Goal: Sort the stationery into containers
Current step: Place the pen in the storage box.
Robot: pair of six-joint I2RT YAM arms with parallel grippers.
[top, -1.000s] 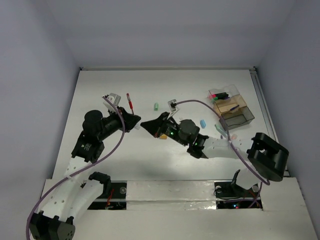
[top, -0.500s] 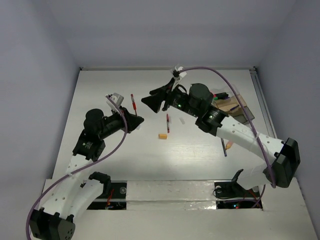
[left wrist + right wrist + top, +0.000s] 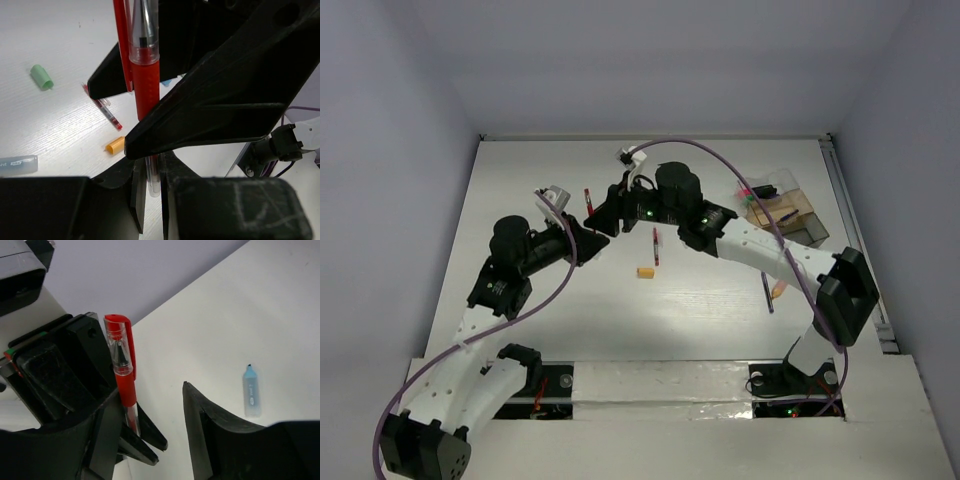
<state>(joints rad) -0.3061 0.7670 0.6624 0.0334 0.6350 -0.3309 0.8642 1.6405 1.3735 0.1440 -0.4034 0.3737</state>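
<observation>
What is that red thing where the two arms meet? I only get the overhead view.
Observer: A red pen, clamped between the fingertips of the left gripper.
Operator: Is the other arm gripping it too?
Observer: No. The right gripper is open, its fingers on either side of the pen, one clearly apart from it.
Operator: Anything else I'm missing?
Observer: A light-blue highlighter lying on the table, seen from the right wrist.

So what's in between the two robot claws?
A red pen. The left gripper is shut on it, and it stands in the gap between the open jaws of the right gripper. The right wrist view shows this best.
</observation>
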